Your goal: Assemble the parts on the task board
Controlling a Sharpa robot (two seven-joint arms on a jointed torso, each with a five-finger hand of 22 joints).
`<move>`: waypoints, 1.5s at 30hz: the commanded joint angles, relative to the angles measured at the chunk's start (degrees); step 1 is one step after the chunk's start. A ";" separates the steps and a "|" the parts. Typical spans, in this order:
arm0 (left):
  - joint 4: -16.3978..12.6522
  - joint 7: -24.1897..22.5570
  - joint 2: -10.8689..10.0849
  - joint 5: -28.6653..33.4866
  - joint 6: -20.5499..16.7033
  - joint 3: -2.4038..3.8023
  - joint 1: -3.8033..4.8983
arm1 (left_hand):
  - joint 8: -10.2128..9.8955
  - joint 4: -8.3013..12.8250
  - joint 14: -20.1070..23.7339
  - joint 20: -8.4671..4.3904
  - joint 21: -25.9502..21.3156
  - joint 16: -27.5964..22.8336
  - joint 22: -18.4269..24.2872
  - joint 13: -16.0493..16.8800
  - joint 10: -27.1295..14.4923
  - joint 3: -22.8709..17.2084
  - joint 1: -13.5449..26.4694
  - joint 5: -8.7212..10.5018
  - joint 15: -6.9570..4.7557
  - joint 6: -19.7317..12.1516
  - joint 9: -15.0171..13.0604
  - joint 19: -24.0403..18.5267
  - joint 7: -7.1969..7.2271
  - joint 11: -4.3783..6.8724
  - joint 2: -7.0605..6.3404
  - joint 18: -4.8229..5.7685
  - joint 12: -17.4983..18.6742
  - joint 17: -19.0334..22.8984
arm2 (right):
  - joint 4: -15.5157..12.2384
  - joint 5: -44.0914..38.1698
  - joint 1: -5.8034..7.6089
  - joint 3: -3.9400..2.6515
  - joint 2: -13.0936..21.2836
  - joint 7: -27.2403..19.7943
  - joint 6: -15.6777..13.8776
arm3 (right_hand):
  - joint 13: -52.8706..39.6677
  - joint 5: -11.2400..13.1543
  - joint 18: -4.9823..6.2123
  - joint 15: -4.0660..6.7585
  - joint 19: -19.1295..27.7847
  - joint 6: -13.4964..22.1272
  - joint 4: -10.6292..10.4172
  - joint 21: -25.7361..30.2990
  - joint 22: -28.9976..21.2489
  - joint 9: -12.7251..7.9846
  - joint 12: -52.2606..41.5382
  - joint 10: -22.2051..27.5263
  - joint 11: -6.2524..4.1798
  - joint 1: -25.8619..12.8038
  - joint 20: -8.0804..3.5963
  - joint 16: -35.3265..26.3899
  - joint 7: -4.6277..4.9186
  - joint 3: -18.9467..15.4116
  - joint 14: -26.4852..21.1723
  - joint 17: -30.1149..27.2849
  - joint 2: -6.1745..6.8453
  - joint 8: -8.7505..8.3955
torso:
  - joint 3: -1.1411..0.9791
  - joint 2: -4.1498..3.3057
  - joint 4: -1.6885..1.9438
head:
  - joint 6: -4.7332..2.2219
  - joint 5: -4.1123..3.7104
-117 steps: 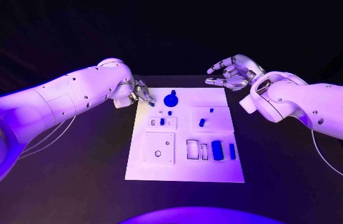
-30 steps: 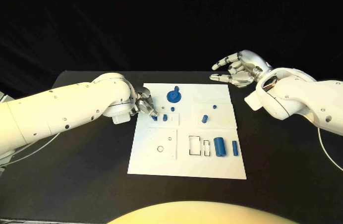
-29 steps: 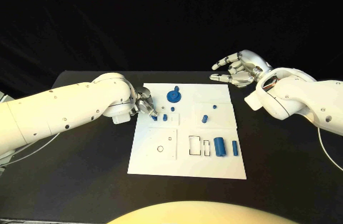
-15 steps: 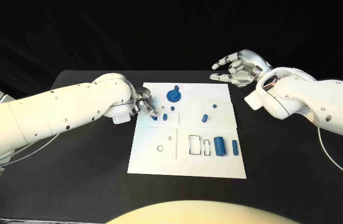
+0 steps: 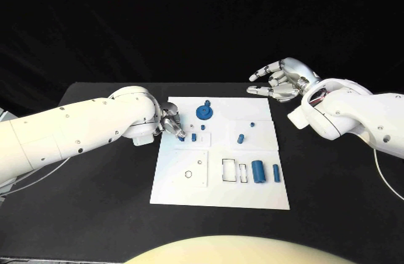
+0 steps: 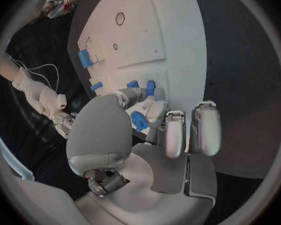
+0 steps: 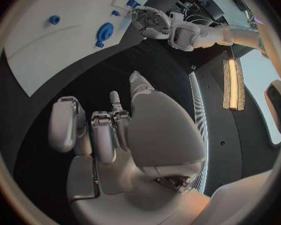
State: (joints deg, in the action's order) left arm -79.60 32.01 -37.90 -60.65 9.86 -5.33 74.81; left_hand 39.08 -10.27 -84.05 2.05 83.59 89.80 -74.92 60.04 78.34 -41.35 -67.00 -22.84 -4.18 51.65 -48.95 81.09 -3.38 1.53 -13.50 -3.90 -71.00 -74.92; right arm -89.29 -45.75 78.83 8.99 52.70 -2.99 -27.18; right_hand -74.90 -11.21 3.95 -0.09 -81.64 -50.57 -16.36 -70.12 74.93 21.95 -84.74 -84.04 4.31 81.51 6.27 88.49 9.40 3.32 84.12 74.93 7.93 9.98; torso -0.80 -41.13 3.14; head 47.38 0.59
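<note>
White task board [image 5: 220,195] edge: left hand [image 5: 171,124] pinches a blue part [image 5: 182,138]; right hand [image 5: 280,81] hovers released.

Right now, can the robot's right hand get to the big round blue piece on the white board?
Probably yes. The right hand hovers open past the board's far right corner, holding nothing, and nothing stands between it and the round blue piece. The left hand is beside it, though.

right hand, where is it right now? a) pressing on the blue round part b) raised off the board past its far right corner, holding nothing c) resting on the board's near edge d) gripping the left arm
b: the right hand hangs with fingers spread and nothing in them, beyond the far right corner of the task board.
</note>
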 commanded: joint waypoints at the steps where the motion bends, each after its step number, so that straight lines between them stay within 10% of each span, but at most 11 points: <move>1: -0.12 0.15 0.26 -0.49 0.93 -0.10 -0.27 | 0.22 9.42 -5.93 -0.03 0.19 0.16 -1.69 0.03 0.38 -9.03 -0.10 -0.25 -0.23 0.26 -0.11 0.23 0.35 -0.16 0.59 0.70 -0.15 -15.01 | -0.14 -0.42 -0.04 -0.01 0.05 -0.73 0.75 | -9.50 -0.11 0.41 -0.16 0.16 0.39 0.04 0.32 2.41 0.09 0.22 -0.64 0.24 -0.24 -0.14 -0.22 -0.06 -0.13 4.71 10.01 -0.16 0.23 | 0.00 -0.01 0.03 | 0.09 -0.04; 45: 0.82 0.34 0.93 1.46 1.16 -0.22 -0.36 | -0.94 2.44 -5.95 -0.84 -0.18 0.20 -1.69 1.26 1.21 4.73 7.34 1.40 -1.15 2.73 -0.54 0.37 2.04 1.02 0.32 0.74 -0.83 -15.08 | -0.42 -0.42 -0.04 -0.01 0.32 -0.90 0.54 | -9.43 -0.12 0.44 -0.15 0.19 0.49 0.02 0.52 2.34 0.09 0.29 -0.59 0.24 -0.28 -0.16 -0.29 -0.06 -0.18 4.67 9.85 -0.19 0.33 | 0.01 0.09 0.02 | 0.52 -0.36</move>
State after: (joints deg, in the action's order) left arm -78.61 32.57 -37.23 -60.07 9.85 -5.44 74.68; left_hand 38.47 -7.67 -84.05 1.65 83.59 89.79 -74.92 61.22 79.61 -37.07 -60.28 -21.82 -5.02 54.28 -49.54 81.50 -1.05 2.33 -13.15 -3.91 -71.63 -74.91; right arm -89.62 -45.75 78.83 8.99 53.00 -3.10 -27.18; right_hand -74.94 -11.21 3.95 -0.09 -81.64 -50.57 -16.36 -69.78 74.90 21.97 -84.74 -84.04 4.31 81.51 6.27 88.49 9.40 3.32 84.12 74.91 7.93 9.97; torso -0.80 -41.04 3.16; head 47.86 0.18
